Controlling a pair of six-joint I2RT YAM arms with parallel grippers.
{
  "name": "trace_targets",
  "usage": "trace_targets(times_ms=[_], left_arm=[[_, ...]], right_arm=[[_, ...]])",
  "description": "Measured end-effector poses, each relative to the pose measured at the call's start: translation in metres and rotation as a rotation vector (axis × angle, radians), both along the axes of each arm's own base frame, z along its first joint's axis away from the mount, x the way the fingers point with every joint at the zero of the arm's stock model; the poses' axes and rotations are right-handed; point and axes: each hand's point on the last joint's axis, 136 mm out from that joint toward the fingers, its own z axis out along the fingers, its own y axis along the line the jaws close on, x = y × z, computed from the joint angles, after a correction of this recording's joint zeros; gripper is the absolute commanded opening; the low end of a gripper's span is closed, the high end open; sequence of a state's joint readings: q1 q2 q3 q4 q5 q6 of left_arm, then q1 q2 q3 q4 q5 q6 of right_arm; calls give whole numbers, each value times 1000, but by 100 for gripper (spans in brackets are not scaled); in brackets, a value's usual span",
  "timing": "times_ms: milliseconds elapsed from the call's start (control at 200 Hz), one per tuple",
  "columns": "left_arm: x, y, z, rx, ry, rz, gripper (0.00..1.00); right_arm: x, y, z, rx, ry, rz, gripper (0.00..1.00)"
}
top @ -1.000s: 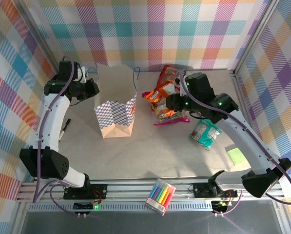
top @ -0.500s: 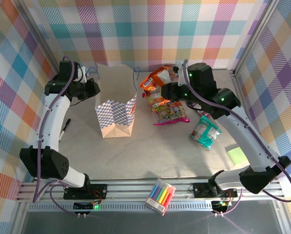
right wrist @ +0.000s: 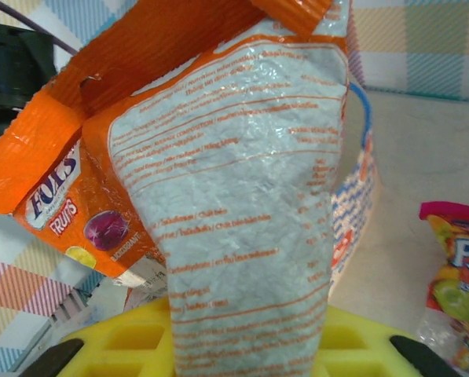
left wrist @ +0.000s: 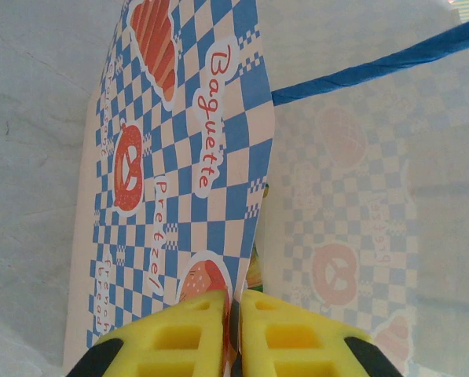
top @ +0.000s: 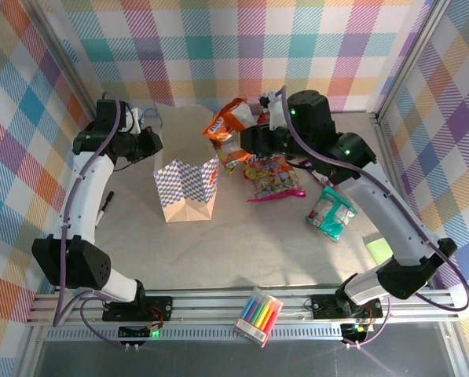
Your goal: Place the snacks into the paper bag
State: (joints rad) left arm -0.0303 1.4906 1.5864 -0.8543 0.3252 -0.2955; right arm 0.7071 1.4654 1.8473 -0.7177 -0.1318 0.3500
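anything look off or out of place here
The marker pack lies tilted on the metal rail at the near edge rather than on the table. The orange packet in the right gripper is crumpled, its top flap folded over. Nothing looks spilled.

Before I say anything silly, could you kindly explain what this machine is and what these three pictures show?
The left arm and right arm of a robot are bolted at the near edge of a table. One picture looks down from above and behind; the other two come from a camera on each wrist. The left gripper is shut on the rim of the paper bag. The right gripper is shut on an orange Fox's Fruits candy packet, lifted near the bag's top. On the table lie a multicolour candy packet, a teal packet and a black pen; a marker pack rests on the front rail.
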Motion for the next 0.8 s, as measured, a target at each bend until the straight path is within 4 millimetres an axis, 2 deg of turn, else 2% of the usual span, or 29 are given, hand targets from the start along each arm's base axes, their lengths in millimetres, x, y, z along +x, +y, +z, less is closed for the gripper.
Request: trace_targets(times_ms=[130,385,800], left_arm=[[1,-2,-1,-10,-7,-7,13],[1,-3,0,-19,-19,-11,13],[-2,0,-1,-23,-22,-5,13]], right_arm=[[2,15,5,8,-9,24,28],[7,42,4,-11,-24,33,27],[22,72,18,55,-20,13,27]])
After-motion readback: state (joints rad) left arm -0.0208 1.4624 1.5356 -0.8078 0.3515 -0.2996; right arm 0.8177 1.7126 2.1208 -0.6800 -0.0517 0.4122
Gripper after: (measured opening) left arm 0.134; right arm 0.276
